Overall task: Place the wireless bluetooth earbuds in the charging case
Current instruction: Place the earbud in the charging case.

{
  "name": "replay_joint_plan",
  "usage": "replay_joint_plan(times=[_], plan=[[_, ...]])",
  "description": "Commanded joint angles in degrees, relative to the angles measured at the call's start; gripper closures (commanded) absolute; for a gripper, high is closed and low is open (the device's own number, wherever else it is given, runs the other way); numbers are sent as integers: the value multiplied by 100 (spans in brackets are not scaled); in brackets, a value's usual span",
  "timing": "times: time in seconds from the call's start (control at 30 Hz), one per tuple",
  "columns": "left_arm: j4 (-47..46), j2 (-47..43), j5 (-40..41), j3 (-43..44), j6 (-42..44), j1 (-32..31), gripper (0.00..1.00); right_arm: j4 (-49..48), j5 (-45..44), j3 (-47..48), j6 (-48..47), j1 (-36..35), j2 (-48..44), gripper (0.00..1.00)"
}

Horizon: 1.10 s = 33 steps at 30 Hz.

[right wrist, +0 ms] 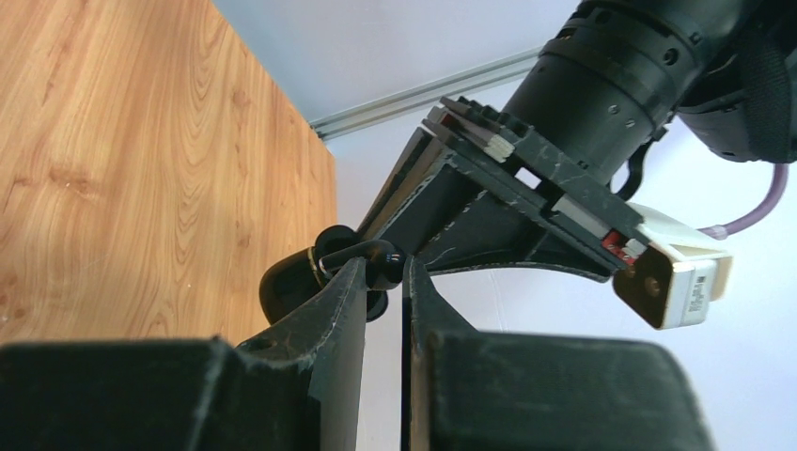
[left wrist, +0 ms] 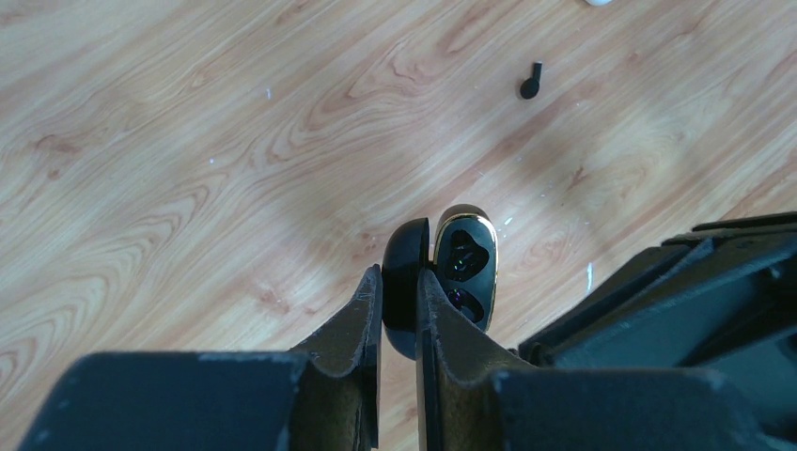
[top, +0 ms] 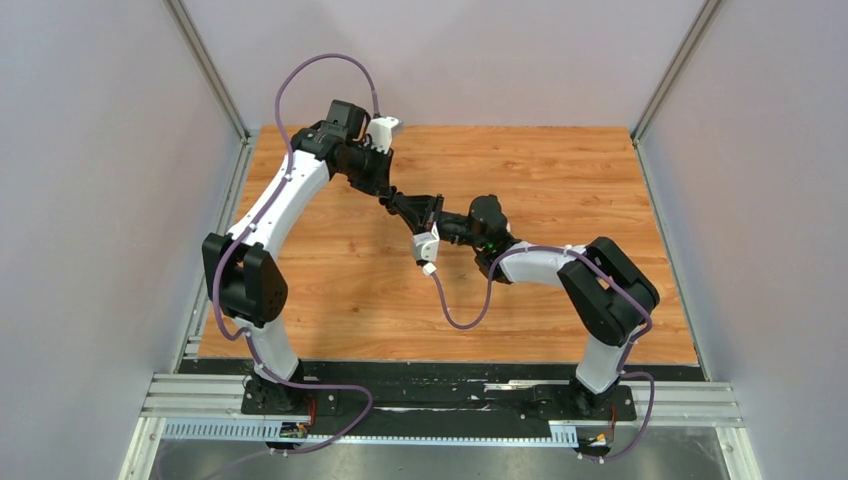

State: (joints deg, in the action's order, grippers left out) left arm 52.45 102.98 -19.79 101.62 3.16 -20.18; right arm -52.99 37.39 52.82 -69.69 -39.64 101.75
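Grippers meet above the worktop (top: 330,290) centre: the left gripper (left wrist: 399,277) is clamped on the open charging case (left wrist: 465,268) lid, the right gripper (right wrist: 383,268) pinches a black earbud (right wrist: 371,256) just beside it. A loose earbud (left wrist: 531,83) lies at the case's one o'clock.
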Motion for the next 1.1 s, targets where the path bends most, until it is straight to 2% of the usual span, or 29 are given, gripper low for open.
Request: replay_joint_plan(times=[0.0,0.37,1.07], plan=[[-81,-254,-306,128,159,-46,100,-3,15,208,-268,-27,138,100],[128,-230,-599,183,280,-91,100,3,-25,405,-435,-11,304,100],[201,-40,-522,431,-66,-82,100,377,134,450,-1001,148,357,100]])
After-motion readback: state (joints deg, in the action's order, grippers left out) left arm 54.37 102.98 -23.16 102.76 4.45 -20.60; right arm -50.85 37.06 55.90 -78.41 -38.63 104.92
